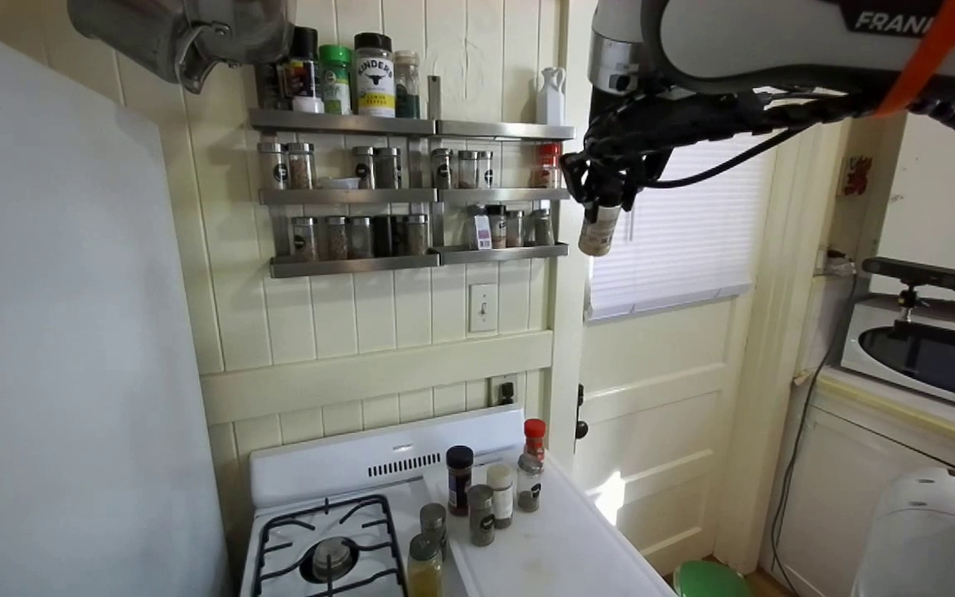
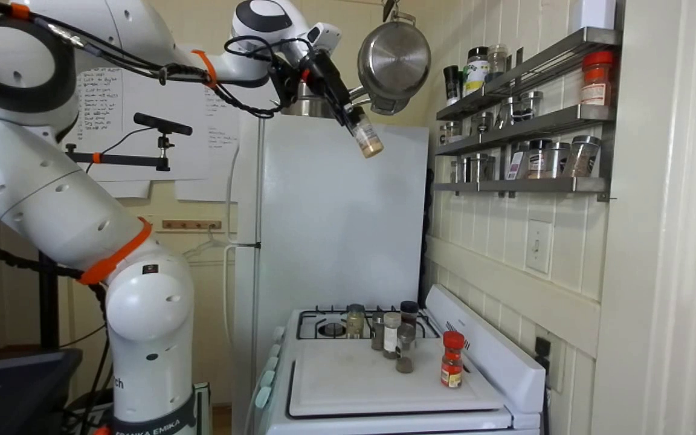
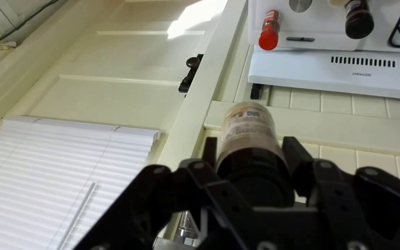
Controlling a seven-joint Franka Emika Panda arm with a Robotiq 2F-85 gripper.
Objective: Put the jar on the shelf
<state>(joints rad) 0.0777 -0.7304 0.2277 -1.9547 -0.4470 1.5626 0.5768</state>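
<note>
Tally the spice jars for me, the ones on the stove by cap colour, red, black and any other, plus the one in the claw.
Red-capped jar on the stove: 1
Black-capped jar on the stove: 1
Other jars on the stove: 5
Held jar in the claw: 1
Total: 8

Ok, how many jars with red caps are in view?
2. One red-capped jar stands on the stove, toward the back; the second red-capped jar is on the middle shelf, at the end nearest the door. More could be hidden.
</note>
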